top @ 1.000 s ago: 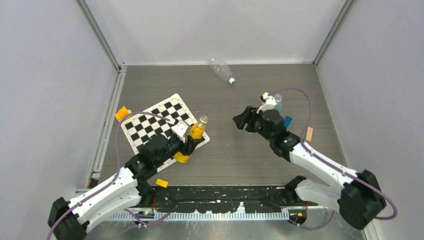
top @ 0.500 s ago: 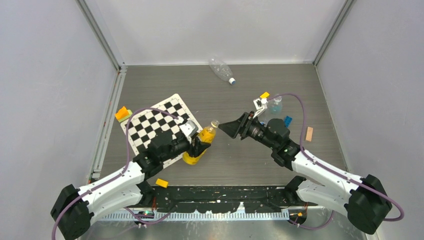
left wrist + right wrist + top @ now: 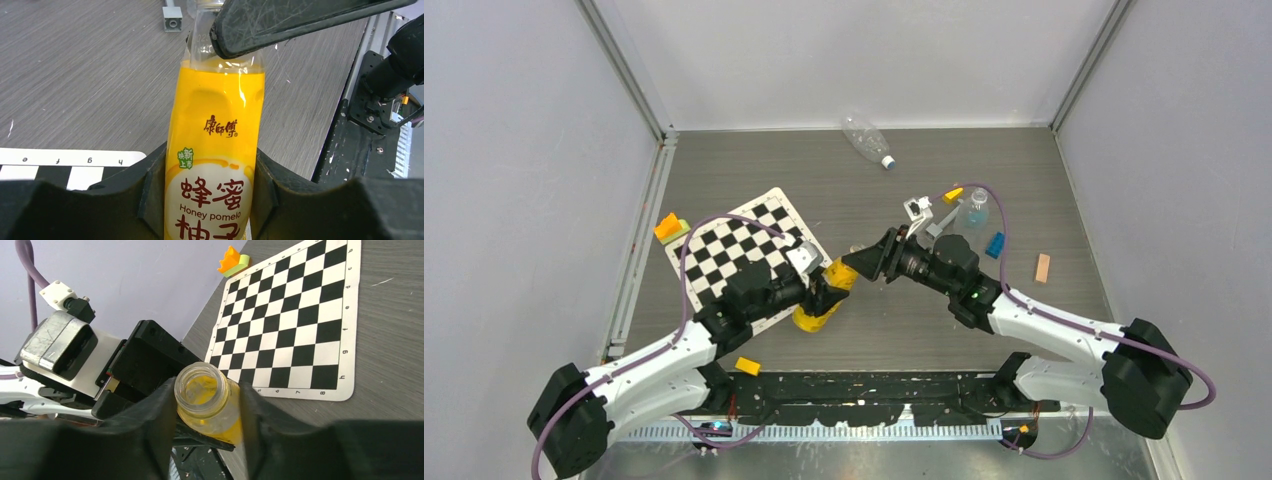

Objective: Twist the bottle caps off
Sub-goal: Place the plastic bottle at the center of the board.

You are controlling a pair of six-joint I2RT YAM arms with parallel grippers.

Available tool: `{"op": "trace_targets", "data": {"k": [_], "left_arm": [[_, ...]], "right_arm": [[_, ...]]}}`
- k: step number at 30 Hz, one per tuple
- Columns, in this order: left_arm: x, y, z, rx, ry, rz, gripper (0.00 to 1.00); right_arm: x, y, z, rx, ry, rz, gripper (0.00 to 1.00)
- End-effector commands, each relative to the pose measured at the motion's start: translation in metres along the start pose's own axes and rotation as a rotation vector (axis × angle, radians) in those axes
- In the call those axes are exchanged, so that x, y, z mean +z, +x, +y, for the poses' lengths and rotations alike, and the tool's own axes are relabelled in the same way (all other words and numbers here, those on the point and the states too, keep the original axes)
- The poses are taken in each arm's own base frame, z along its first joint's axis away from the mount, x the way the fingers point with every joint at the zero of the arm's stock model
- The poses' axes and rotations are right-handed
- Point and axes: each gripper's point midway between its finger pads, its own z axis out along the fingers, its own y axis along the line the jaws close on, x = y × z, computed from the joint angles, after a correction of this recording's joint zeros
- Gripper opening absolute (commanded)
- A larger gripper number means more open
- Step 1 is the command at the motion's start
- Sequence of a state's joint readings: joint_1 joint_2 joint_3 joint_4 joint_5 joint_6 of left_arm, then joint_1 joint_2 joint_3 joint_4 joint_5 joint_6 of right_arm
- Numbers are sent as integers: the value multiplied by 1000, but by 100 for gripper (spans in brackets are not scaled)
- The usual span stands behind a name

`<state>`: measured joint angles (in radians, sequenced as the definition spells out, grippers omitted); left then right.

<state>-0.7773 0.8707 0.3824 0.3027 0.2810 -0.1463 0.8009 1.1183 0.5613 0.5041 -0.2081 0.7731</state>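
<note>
My left gripper (image 3: 821, 293) is shut on the body of the yellow-orange bottle (image 3: 828, 290) and holds it tilted toward the right arm; its label fills the left wrist view (image 3: 215, 150). My right gripper (image 3: 856, 262) is open, with its fingers on either side of the bottle's neck (image 3: 206, 396). The left finger touches the rim and the right finger stands a little off it. The bottle's mouth is bare, with no cap on it. The yellow cap is out of view. A clear crinkled bottle (image 3: 865, 137) with a pale cap (image 3: 887, 162) lies at the back.
A checkerboard mat (image 3: 739, 245) lies under the left arm. Another small clear bottle (image 3: 976, 208) stands at the right. Toy blocks lie around: yellow (image 3: 953, 194), blue (image 3: 995, 244), grey (image 3: 916, 208), orange (image 3: 667, 227), yellow (image 3: 746, 366), and a tan piece (image 3: 1043, 267).
My right gripper has swung left from the right-hand blocks and come around the yellow bottle's neck. My left gripper has carried the bottle rightward off the mat and tilted it toward the right arm.
</note>
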Motion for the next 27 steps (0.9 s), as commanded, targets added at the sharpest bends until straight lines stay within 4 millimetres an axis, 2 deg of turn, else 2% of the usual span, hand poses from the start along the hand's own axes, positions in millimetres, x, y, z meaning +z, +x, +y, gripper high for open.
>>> {"op": "trace_targets", "data": {"k": [1,3,5,8,9,10,14,16,20,22,27], "left_arm": [[1,-23,-4,22,18,-86,23],[1,-21,-2,19,8,-79,41],[0,-18,1,15,-8,-70,58],[1,-15,4,12,-26,-62,74],[1,-16,5,12,-32,-62,90],[0,-15,7,10,-40,-60,98],[-2,-16,11,10,-67,-60,100],[-5,-17,14,13,-90,-62,100],[-11,-21,21,33,-135,-71,100],[-15,-25,24,43,-158,-88,100],[-21,-30,34,60,-217,-123,100]], "right_arm": [[5,-24,21,-72,-57,-80,36],[3,-25,21,-97,-50,-85,20],[-1,-25,18,-123,-28,-87,12],[-7,-28,9,-173,32,-101,3],[-12,-28,7,-182,50,-101,2],[-14,-31,3,-198,75,-114,1],[-35,-44,-12,-251,193,-165,1],[-51,-51,-21,-287,271,-184,1],[-96,-66,-47,-369,475,-230,1],[-126,-73,-60,-407,587,-261,1],[-176,-99,-82,-489,818,-369,1]]}}
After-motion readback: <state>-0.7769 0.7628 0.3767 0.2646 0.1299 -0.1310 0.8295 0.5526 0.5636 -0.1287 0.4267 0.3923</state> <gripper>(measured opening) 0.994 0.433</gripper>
